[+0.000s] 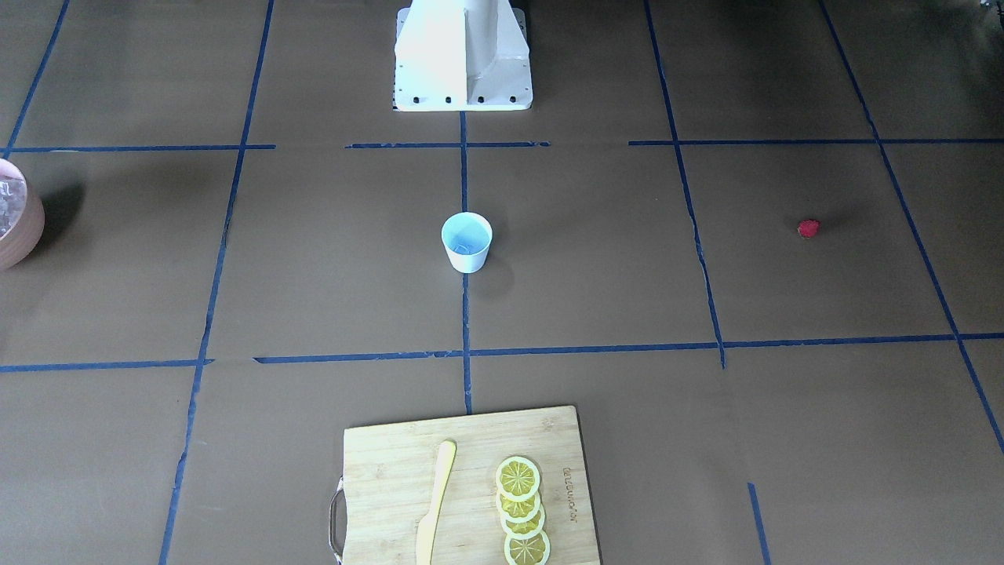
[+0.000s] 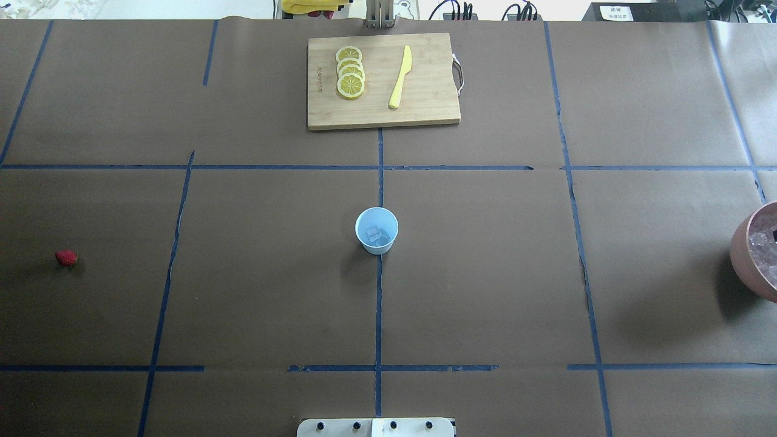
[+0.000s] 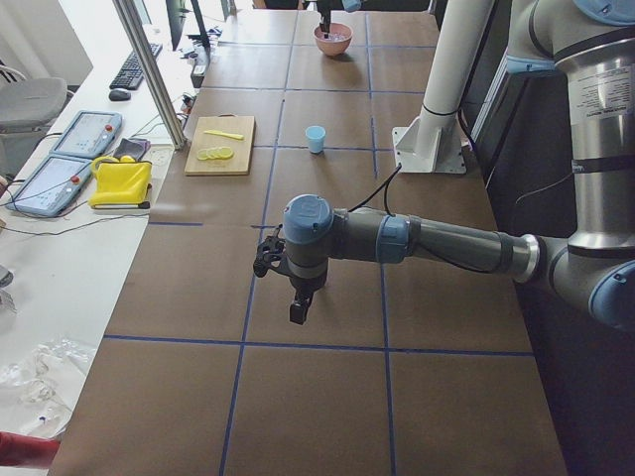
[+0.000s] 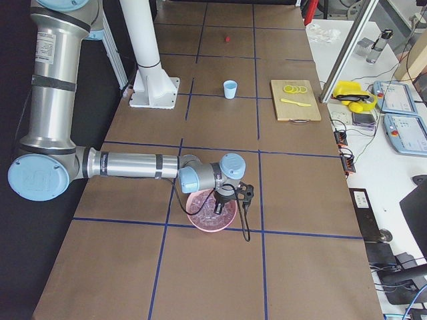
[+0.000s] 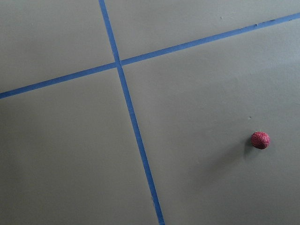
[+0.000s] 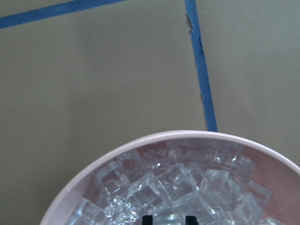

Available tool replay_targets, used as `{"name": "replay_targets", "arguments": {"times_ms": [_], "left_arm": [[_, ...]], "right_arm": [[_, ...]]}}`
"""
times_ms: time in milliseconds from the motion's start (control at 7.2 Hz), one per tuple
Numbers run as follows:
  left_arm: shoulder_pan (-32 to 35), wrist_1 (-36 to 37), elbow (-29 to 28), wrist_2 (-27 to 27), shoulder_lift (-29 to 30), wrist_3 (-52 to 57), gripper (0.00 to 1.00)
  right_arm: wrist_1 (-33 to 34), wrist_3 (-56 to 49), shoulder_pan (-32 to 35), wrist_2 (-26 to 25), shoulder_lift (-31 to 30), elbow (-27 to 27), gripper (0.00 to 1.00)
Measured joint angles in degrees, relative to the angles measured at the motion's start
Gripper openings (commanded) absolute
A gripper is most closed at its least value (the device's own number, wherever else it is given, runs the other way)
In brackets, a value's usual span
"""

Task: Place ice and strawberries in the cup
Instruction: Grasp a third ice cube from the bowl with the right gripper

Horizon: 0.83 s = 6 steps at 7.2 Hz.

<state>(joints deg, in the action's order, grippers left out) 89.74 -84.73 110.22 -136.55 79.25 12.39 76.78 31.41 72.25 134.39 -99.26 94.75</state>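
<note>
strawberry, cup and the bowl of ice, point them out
strawberry (image 2: 66,258), overhead exterior view, its red middle
cup (image 1: 468,257), exterior front-facing view, its white outer wall
bowl (image 2: 739,255), overhead exterior view, its outer wall

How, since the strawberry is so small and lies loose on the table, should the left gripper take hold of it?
Pinch the strawberry across its rounded middle, with the left gripper coming straight down. It is small, roughly round and lies low on the flat table, so a sideways approach would probably scrape the surface or roll it away.
</note>
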Motion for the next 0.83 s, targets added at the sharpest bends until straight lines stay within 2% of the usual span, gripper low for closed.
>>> {"name": "replay_targets", "arguments": {"times_ms": [417, 833], "left_arm": [[0.00, 0.00, 0.00, -0.05, -0.05, 0.00, 1.00], [0.00, -0.08, 0.08, -0.11, -0.01, -0.45, 1.00]], "right_arm": [[0.09, -0.10, -0.05, 0.95, -0.14, 1.46, 0.00], [7.86, 1.22, 0.58, 1.52, 1.25, 13.77, 0.00]]}}
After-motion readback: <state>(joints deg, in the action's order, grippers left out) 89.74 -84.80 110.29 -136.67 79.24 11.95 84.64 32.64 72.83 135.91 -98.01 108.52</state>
